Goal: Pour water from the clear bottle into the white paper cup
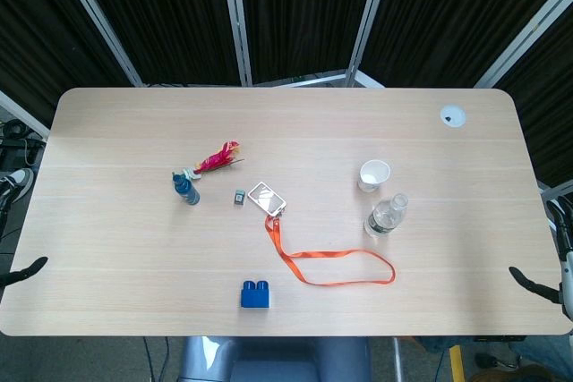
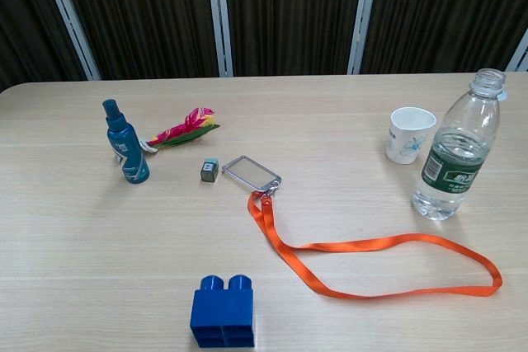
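The left hand (image 1: 25, 270) is seen only as a dark tip at the left edge of the head view, low beside the table edge. The right hand (image 1: 534, 282) is seen at the right edge, equally low, with a pale wrist section behind it. How the fingers are set cannot be made out (too little is shown). Neither hand is shown in the chest view.

On the table (image 2: 74, 261), the bottle (image 2: 456, 152) stands at the right, with the cup (image 2: 408, 134) just behind it to the left. A lanyard (image 2: 371, 246) loops in front of them, running left to a badge holder (image 2: 251, 172) at the centre. A small cube (image 2: 209, 170) sits just left of it. Farther left stand a spray bottle (image 2: 126, 142) and a wrapper (image 2: 185, 128) behind it. A block (image 2: 223, 311) lies nearest the front.
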{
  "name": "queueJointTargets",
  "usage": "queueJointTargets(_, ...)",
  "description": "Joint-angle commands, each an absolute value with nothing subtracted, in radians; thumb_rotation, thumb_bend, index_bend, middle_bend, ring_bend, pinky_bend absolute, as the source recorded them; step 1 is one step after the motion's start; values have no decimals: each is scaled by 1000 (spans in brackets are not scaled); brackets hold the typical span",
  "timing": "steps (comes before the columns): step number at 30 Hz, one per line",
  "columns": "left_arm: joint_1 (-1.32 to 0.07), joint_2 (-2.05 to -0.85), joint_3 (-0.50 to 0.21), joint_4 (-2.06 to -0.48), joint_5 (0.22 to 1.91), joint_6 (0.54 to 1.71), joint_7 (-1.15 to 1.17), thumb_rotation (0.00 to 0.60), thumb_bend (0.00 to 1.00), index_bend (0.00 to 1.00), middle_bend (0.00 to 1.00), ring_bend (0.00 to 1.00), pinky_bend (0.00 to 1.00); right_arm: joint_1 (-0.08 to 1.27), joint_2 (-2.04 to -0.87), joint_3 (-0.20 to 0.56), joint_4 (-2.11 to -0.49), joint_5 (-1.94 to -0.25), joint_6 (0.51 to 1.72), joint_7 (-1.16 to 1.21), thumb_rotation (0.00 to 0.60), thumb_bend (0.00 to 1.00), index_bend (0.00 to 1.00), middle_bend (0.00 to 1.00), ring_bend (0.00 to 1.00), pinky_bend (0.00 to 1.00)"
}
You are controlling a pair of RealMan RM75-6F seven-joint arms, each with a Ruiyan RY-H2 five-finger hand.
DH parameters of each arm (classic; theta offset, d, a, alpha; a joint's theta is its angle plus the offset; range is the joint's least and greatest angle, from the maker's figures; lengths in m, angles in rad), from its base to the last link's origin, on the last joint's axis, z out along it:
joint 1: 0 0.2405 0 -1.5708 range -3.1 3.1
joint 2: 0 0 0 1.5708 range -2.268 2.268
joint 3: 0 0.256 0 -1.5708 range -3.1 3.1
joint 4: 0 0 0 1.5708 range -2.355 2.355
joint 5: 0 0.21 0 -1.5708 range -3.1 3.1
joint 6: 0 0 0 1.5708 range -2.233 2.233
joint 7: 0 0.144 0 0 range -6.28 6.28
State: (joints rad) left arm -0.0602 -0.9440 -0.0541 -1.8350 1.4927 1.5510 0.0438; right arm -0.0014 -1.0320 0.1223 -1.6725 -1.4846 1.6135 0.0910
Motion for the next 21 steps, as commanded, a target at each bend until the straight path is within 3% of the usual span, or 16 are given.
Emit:
queueJointTargets(1,-60,-944,-54,-1835,1493,1549,41,600,37,0,0,0,0,-2,-1031,122,-1674,-1486,1614,99,600,0,0,0,0,0)
queueJointTargets(8,-59,-946,-54,-1836,1499,1552,44,600,36,0,0,0,0,10,-1034,113,-1664,-1497,1583,154,600,0,0,0,0,0)
queueJointTargets(21,-91,-970,-69,-1849,1477,1509,110,600,37,0,0,0,0,209,-1111,68,-1444,-1458,1087,826,600,0,0,0,0,0)
